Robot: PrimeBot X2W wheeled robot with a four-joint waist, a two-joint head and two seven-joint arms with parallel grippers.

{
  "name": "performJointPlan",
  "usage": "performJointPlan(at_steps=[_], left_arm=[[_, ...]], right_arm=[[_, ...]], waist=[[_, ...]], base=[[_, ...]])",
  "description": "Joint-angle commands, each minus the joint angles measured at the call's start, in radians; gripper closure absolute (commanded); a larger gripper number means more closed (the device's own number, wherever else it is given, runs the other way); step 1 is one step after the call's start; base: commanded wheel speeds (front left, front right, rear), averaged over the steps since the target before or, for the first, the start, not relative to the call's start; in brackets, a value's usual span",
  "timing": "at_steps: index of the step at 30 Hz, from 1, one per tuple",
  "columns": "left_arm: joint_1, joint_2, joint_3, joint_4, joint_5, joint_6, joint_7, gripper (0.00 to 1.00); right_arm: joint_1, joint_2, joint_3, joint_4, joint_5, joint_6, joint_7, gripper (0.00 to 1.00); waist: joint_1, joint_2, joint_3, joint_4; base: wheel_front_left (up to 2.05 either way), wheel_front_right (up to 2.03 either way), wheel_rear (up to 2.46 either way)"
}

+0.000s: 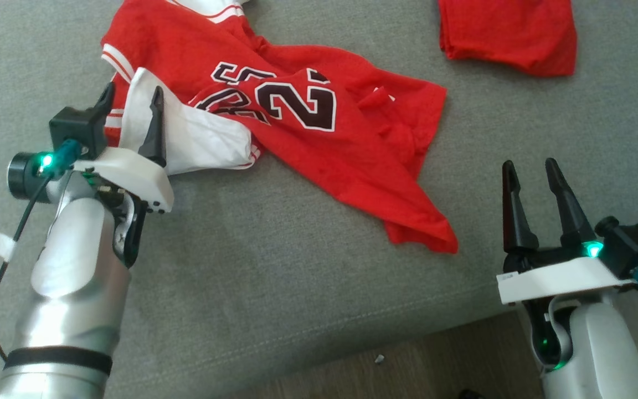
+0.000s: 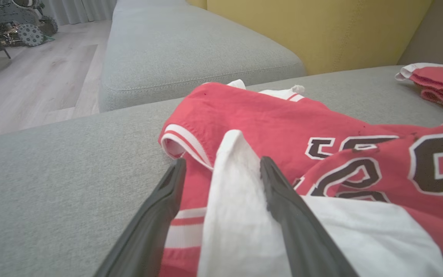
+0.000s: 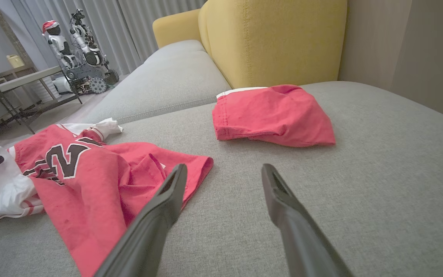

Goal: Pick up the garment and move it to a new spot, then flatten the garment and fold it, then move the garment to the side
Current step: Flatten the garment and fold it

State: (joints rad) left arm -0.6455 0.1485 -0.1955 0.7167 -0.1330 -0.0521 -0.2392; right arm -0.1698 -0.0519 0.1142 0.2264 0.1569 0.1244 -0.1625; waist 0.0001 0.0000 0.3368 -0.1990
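A red jersey, the garment (image 1: 308, 138), lies crumpled on the grey sofa seat (image 1: 274, 266), its dark number facing up and a white sleeve (image 1: 197, 138) folded out at its left end. My left gripper (image 1: 133, 90) is open at that end, and a raised fold of the white sleeve (image 2: 233, 200) stands between its fingers (image 2: 222, 161). Near the seat's front edge at the right, my right gripper (image 1: 529, 163) is open with nothing in it, clear of the garment's lower corner. In the right wrist view its fingers (image 3: 224, 167) point over bare seat beside the garment (image 3: 90, 181).
A second red garment (image 1: 510, 33) lies folded at the back right (image 3: 275, 115). A yellow backrest (image 3: 275, 38) rises behind it. The seat's front edge meets wooden floor (image 1: 407, 360). Another robot (image 3: 79, 50) and a table (image 3: 14, 82) stand across the room.
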Motion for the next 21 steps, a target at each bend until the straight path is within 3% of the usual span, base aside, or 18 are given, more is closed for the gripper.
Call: performJointPlan(at_steps=[1,9,10,11,12,21], left_arm=[[-0.042,0.040,0.018,-0.013,0.010,-0.006,-0.008,0.00],[-0.095,0.052,-0.005,0.046,0.018,-0.020,-0.017,0.00],[-0.099,0.051,-0.008,0.052,0.017,-0.021,-0.017,0.36],[-0.103,0.051,-0.011,0.059,0.017,-0.023,-0.018,0.80],[-0.106,0.050,-0.013,0.065,0.016,-0.026,-0.018,1.00],[-0.087,0.040,-0.009,-0.011,-0.008,-0.036,-0.022,1.00]], right_arm=[[-0.023,0.002,0.025,-0.024,0.007,0.006,-0.015,0.00],[-0.034,0.002,0.028,0.002,0.012,0.006,-0.029,0.00],[-0.036,0.002,0.028,0.005,0.013,0.006,-0.031,0.00],[-0.037,0.002,0.029,0.007,0.013,0.006,-0.032,0.00],[-0.038,0.002,0.029,0.010,0.013,0.006,-0.033,0.00],[-0.031,0.002,0.022,0.026,0.004,0.006,-0.026,0.00]], waist=[[-0.0001,0.0000,0.001,-0.002],[-0.0001,0.0000,0.007,-0.004],[-0.0001,0.0000,0.008,-0.004],[-0.0001,0.0000,0.008,-0.003],[-0.0001,0.0000,0.008,-0.002],[-0.0001,0.0000,-0.005,0.022]], base=[[0.00,0.00,0.00],[0.00,0.00,0.00],[0.00,0.00,0.00],[0.00,0.00,0.00],[0.00,0.00,0.00],[0.00,0.00,0.00]])
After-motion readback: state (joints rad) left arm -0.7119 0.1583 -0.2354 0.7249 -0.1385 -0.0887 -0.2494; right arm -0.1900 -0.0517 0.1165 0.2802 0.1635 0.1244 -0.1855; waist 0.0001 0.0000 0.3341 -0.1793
